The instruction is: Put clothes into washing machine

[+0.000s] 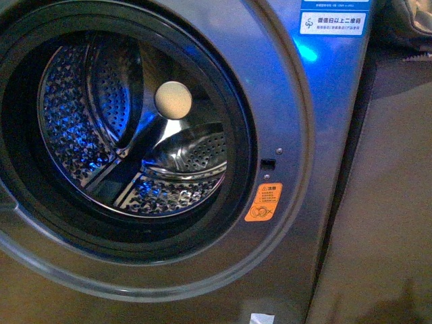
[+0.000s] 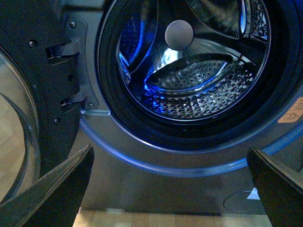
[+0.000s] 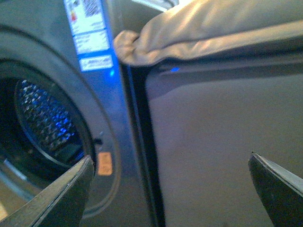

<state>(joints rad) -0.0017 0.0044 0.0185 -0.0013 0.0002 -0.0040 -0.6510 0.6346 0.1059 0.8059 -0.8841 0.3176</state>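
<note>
The grey washing machine [image 1: 287, 88] fills the front view, its porthole uncovered and the perforated steel drum [image 1: 94, 115] lit blue and holding no clothes. An orange sticker [image 1: 264, 202] sits beside the porthole. Clothes show as a beige bundle [image 3: 213, 30] lying on top of the cabinet to the right of the machine, with a corner of it in the front view [image 1: 413, 17]. My left gripper [image 2: 170, 189] is open, low in front of the drum [image 2: 203, 90], holding nothing. My right gripper [image 3: 170, 189] is open, facing the cabinet below the bundle. Neither arm appears in the front view.
The machine's glass door [image 2: 19, 123] stands swung open on its hinge beside the porthole. A plain grey cabinet panel [image 3: 222, 142] stands right of the machine across a dark gap [image 3: 142, 142]. A blue-white label [image 1: 333, 22] is on the machine's upper front. Wooden floor [image 2: 165, 220] lies below.
</note>
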